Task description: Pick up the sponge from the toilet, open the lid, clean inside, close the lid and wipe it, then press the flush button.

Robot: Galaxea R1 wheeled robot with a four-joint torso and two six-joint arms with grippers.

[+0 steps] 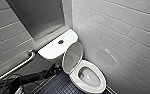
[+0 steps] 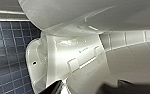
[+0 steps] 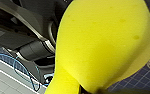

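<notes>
Grey-tiled bathroom: right fingers (image 3: 96,91) clenched on sponge (image 3: 103,42); left fingers (image 2: 53,88) spread, just beside raised lid (image 1: 72,57) of toilet (image 1: 51,48).

White glossy wall tiles (image 1: 121,30), large, rectangular, pale grout lines, beyond and right of left gripper (image 1: 56,68). Grey recessed panel (image 1: 38,17) in wall high above gripper. Metal grab bar (image 1: 16,66) on tiled wall left of gripper. Dark blue small-square mosaic floor (image 1: 58,86) below gripper. Light even, soft glare on tiles.
</notes>
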